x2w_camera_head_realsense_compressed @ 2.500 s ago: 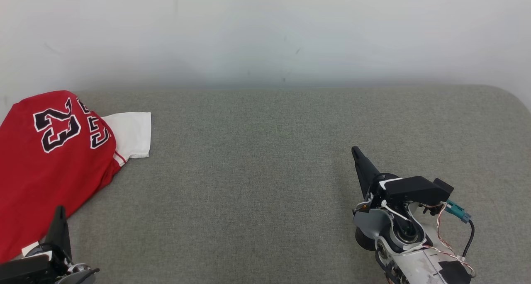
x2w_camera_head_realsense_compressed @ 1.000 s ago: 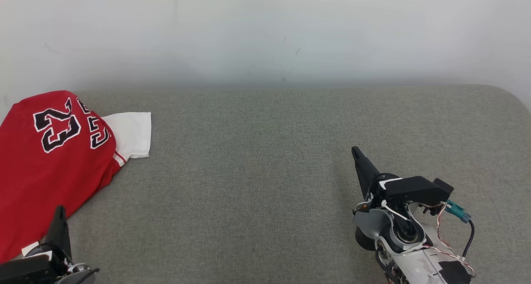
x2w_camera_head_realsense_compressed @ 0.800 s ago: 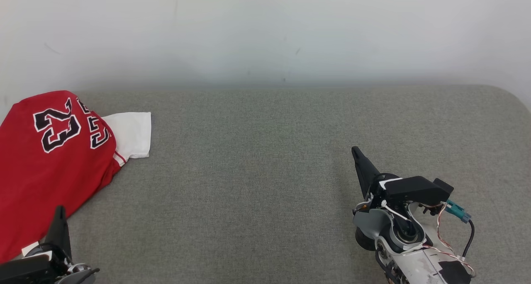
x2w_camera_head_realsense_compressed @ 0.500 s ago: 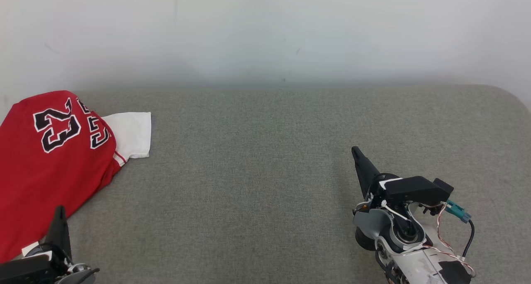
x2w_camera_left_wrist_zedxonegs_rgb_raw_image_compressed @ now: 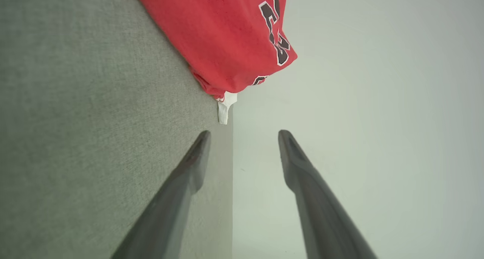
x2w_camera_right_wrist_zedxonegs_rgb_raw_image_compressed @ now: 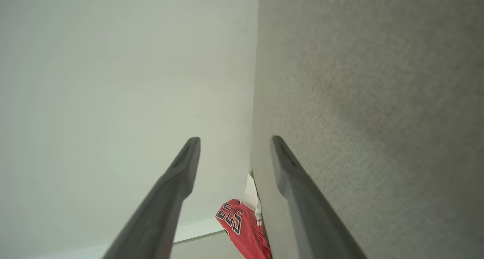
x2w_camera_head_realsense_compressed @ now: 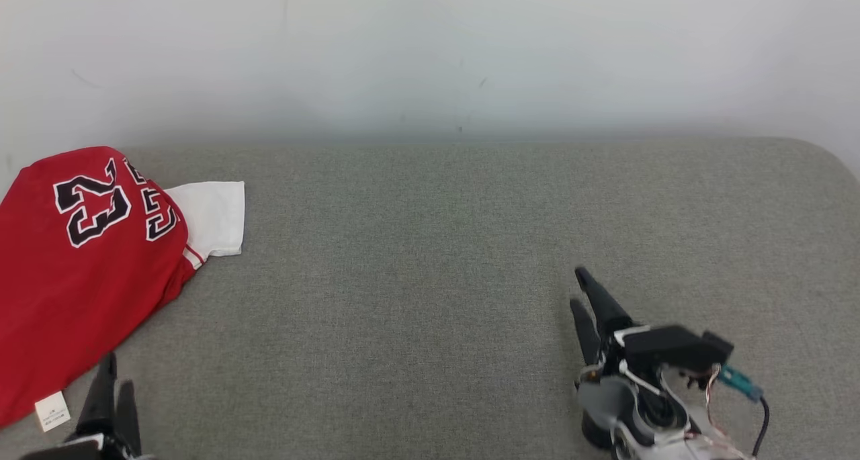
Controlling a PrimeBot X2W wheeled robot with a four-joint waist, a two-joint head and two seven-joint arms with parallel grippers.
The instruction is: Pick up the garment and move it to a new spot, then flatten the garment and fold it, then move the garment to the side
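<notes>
Your left claw [x2w_camera_left_wrist_zedxonegs_rgb_raw_image_compressed: 244,133] and right claw [x2w_camera_right_wrist_zedxonegs_rgb_raw_image_compressed: 235,138] stand wide, empty; garment [x2w_camera_head_realsense_compressed: 80,265] just beyond left claw; a one-layer pinch risks bunching.

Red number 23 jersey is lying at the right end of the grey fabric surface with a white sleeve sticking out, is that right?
No. In the head view the red number 23 jersey lies at the left end of the grey fabric surface, not the right. The white sleeve does stick out.
</notes>
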